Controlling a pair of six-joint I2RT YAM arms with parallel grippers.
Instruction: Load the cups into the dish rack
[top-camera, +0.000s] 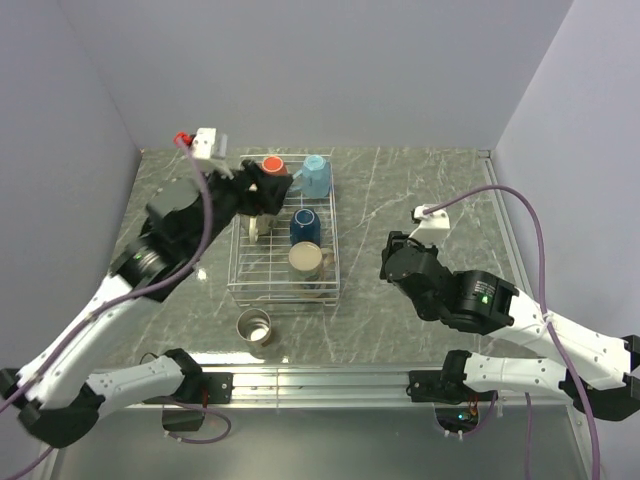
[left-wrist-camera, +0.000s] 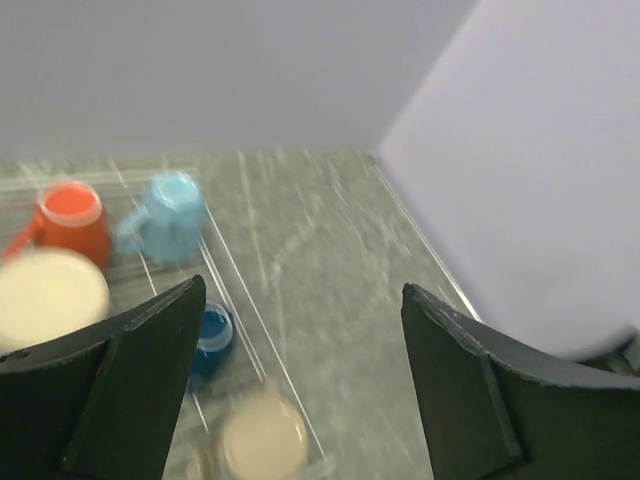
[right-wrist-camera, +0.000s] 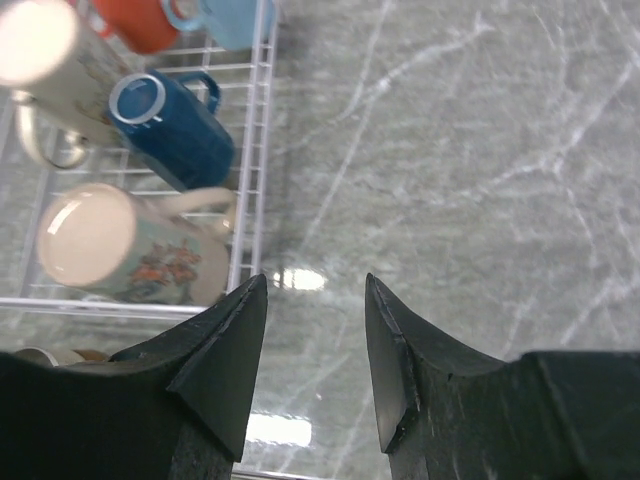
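Hovers with left tool (left-wrist-camera: 302, 290) spread wide over the dish rack (top-camera: 282, 291), gripping nothing. Holds right tool (right-wrist-camera: 315, 282) half spread, also empty, above the tabletop (top-camera: 400, 190) right of the rack. Has five cups (top-camera: 305, 227) in the rack, steel cup (top-camera: 254, 326) on tabletop just outside it.

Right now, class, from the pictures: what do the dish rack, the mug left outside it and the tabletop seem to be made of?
The dish rack: thin metal wire, probably white-coated or plated, an open grid. The mug outside it: likely polished steel, silvery with bright glints. The tabletop: grey-green with pale veins, glossy; marble or a marble-look laminate, cannot tell which.
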